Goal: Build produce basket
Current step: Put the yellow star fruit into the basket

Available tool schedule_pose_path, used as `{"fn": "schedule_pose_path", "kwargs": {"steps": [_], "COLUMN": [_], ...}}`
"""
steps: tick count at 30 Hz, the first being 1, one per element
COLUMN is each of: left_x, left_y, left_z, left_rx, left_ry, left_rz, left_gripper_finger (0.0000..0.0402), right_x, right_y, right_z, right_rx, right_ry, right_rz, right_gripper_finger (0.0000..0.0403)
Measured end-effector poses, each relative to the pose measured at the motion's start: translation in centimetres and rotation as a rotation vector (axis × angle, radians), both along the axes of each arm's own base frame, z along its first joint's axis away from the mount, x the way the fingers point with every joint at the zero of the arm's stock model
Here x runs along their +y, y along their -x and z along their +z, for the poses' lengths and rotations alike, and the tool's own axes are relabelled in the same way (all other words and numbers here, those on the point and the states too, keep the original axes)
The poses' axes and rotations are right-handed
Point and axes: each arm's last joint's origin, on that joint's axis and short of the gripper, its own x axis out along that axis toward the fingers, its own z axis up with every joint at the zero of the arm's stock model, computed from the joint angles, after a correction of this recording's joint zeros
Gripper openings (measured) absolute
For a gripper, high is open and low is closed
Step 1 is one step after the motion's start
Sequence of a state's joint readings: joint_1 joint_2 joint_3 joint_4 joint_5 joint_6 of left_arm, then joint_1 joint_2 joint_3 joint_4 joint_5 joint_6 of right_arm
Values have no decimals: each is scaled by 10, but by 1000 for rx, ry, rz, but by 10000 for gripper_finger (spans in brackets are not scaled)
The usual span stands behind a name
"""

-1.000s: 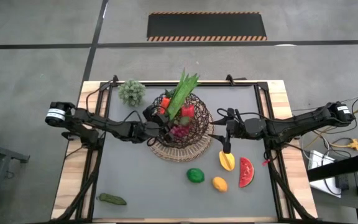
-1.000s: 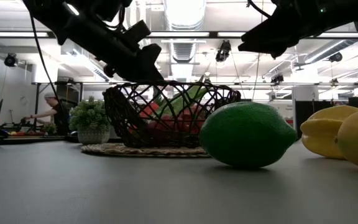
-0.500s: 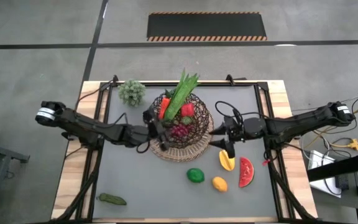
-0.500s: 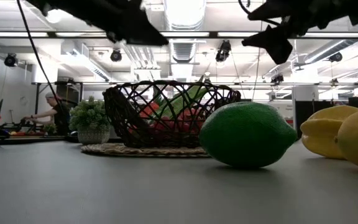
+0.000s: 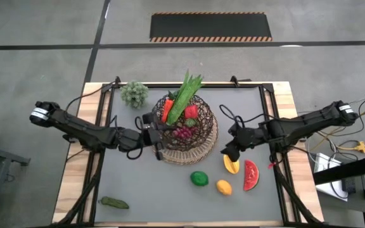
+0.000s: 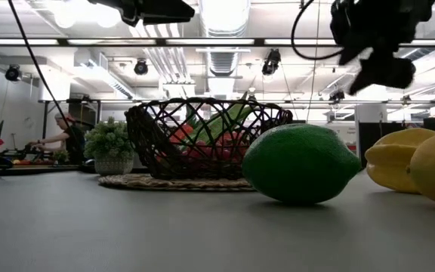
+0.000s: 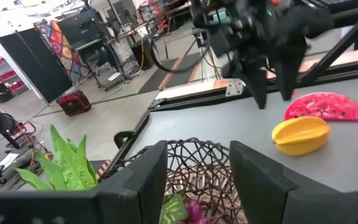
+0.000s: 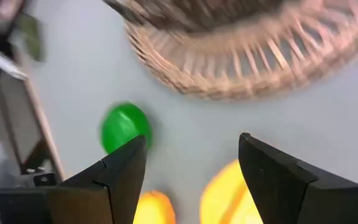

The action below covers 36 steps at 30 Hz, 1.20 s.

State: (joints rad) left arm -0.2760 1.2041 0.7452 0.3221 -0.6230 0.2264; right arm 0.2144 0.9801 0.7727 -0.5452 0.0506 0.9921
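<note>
We see that the left gripper [image 5: 157, 135], which a second ago reached into the basket [image 5: 204, 147], has pulled back to the basket's left rim and now hangs released and empty, its fingers [image 7: 151, 180] spread apart above the weave; we judge that it has just dropped off a piece and that this delivery is done. Over the same second the right gripper [image 5: 228, 152] has swung down from beside the basket's right rim toward the loose fruit, and it now hovers just over the star fruit [image 5: 231, 164] with its fingers [image 8: 123, 174] wide and nothing between them, so we take the star fruit as the next pick, not yet grasped. The basket sits on the desk a little toward the far edge and near the middle, a round bowl of dark looping wire on a paler wicker rim, and it already holds the carrot [image 5: 166, 110], the red pepper [image 5: 191, 113], the long green leaves [image 5: 186, 94] standing up out of it and the purple grapes [image 5: 184, 132]. Still out on the desk, toward the near right, lie the lime [image 5: 199, 178], the lemon [image 5: 224, 187] and the watermelon slice [image 5: 251, 175], all well clear of the basket, so roughly half the produce remains.
</note>
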Motion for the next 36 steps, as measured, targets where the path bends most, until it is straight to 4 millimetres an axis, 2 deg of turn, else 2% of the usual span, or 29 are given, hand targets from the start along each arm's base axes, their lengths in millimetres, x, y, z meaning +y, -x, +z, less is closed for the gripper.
{"fn": "schedule_pose_path", "kwargs": {"steps": [12,23,27,36], "left_x": [-3,-3,-3,-3], "left_y": [5,6,5,5], "left_z": [-2,-2,-3,-4], "left_rx": [-1,15,21,26], "left_ry": [6,-37,-46,-52], "left_rz": [-13,-17,-18,-18], "left_gripper_finger": [156,156,156,156], "right_x": [11,22,23,27], "right_y": [-17,-38,-41,-49], "right_z": [-7,-22,-33,-43], "right_rx": [502,647,691,660], "right_ry": [7,-34,-18,-11], "right_rz": [-102,-36,-29,8], "right_gripper_finger": [237,233,211,120]}}
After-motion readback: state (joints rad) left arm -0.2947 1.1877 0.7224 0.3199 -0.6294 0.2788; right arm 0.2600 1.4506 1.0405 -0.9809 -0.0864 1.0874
